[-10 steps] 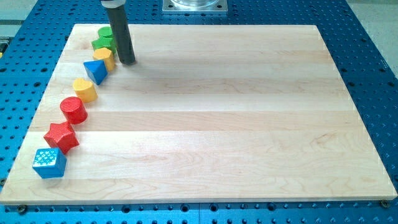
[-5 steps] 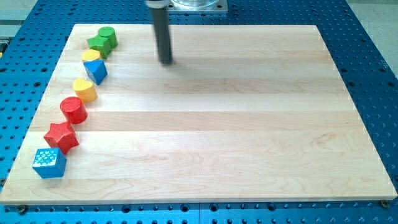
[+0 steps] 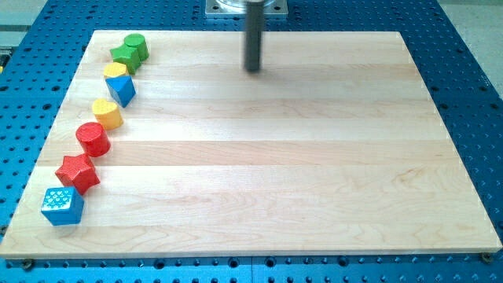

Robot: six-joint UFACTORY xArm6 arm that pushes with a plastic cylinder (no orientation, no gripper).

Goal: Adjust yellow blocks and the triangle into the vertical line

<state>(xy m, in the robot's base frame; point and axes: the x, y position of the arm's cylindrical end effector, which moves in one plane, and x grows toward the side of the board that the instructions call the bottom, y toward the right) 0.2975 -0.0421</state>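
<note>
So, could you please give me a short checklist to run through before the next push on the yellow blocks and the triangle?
1. My tip away from all blocks: ok.
2. Upper yellow block touching blue triangle block: ok.
3. Yellow heart-shaped block in line with those two: not ok, it sits toward the view's left.
4. Green blocks out of the push path: cannot tell.
5. All blocks on the wooden board: ok.

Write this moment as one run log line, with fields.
tip: my tip near view's top, right of all blocks, touching none | line: yellow block, blue triangle, yellow heart along left edge
</note>
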